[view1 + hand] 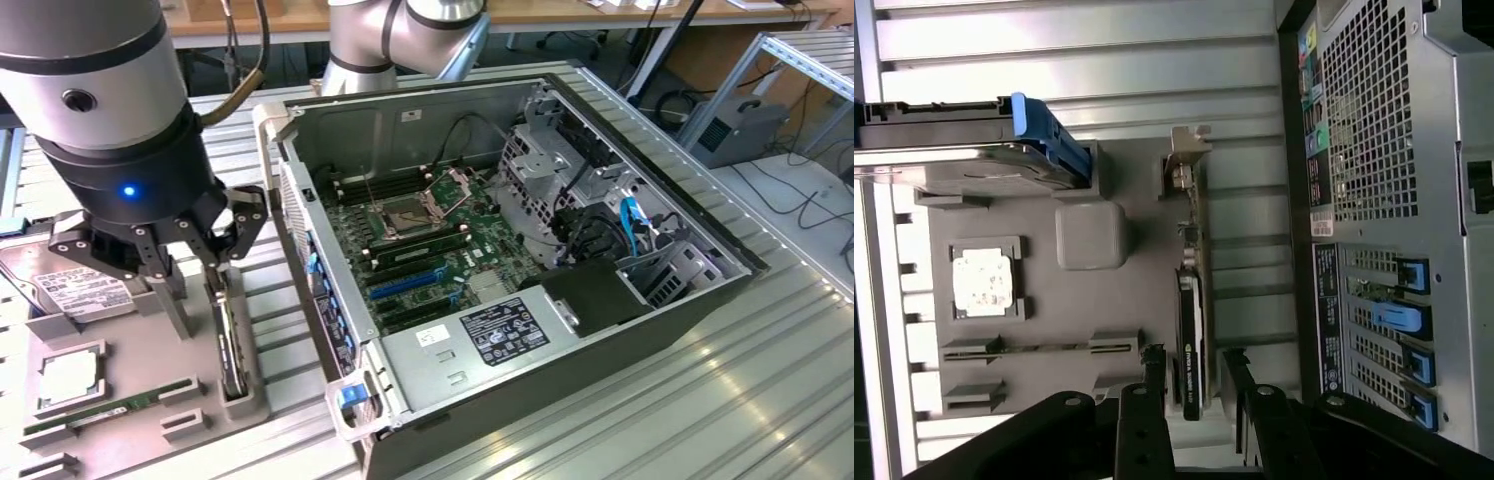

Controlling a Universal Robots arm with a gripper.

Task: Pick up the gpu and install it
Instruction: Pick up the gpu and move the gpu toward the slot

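The gpu (1192, 335) is a thin dark card standing on its edge in a slot of the grey holder tray (1104, 320), with its silver bracket (1188, 160) at one end. In the exterior view the gpu (235, 350) stands just left of the open computer case (574, 300). My gripper (1196, 395) hangs over the card's dark end, open, with one finger (1150, 400) on either side of it and apart from it. From outside, the gripper (198, 300) sits low above the tray, holding nothing.
The tray also carries a hard drive (67, 290), a processor chip (70, 375) and a green memory stick (100, 412). Inside the case lies the motherboard (427, 240) with blue card slots (407, 283). The case wall (1394, 200) stands close beside the gpu.
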